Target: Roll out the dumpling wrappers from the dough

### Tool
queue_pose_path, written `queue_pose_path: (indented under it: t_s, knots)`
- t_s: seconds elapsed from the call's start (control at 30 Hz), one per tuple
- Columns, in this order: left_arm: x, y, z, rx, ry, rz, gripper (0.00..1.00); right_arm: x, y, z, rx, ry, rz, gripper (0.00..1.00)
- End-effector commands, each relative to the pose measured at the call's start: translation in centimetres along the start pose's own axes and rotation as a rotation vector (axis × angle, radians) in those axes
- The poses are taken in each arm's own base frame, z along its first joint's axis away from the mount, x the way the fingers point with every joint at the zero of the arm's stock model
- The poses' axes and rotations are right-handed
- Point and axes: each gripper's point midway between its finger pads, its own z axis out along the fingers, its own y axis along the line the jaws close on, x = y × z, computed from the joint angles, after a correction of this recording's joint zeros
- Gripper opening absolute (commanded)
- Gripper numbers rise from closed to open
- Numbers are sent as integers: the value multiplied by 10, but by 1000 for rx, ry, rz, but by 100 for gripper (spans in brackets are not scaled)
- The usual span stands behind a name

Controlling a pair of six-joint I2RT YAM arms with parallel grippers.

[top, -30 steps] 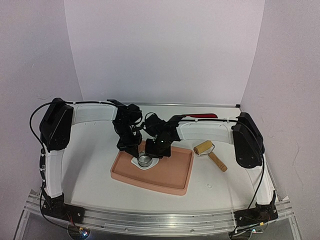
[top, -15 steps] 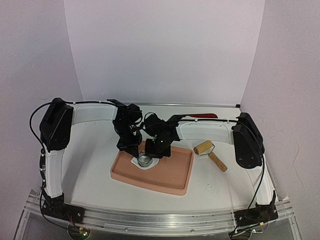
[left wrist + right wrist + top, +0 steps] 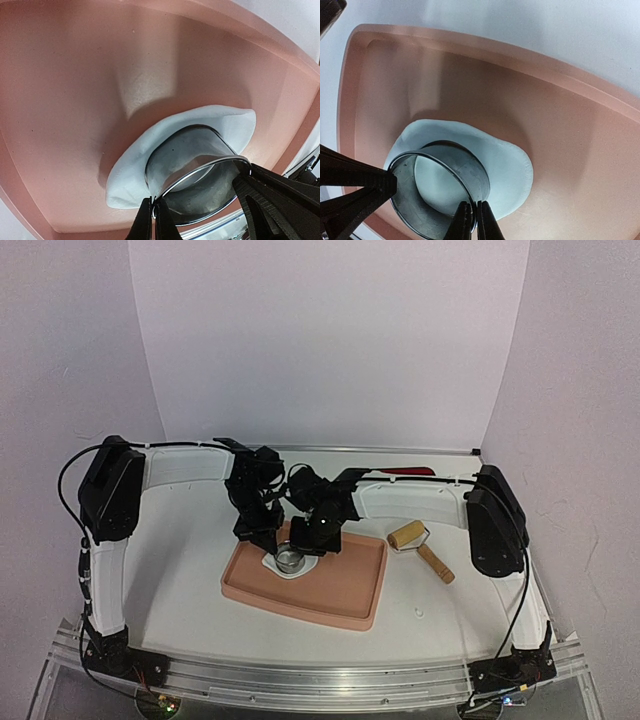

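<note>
We find the left jaws and the right jaws each pinched tight on the rim of the ring cutter [image 3: 185,150], at 2 separate points. The cutter stands on the dough [image 3: 512,165], a flat sheet in the pink tray [image 3: 345,605].

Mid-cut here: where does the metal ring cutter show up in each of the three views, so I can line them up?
Top external: ring cutter in the picture's centre, in the far left part of the pink tray.
Left wrist: ring cutter lower centre, ending just above the bottom edge.
Right wrist: ring cutter lower left.
Shared landmark: the white dough under the cutter, on the pink tray.
</note>
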Motion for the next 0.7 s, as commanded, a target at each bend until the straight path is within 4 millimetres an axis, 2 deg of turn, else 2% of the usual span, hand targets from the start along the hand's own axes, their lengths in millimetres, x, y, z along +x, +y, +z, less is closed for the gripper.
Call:
queue_pose_path:
  t_s: [0.0, 0.67]
  knots:
    - [-25, -5, -33, -8, -148, 1, 0, 18, 7, -17, 6, 53, -36, 7]
    - [-26, -12, -49, 6, -176, 10, 0, 3, 24, -40, -36, 16, -33, 9]
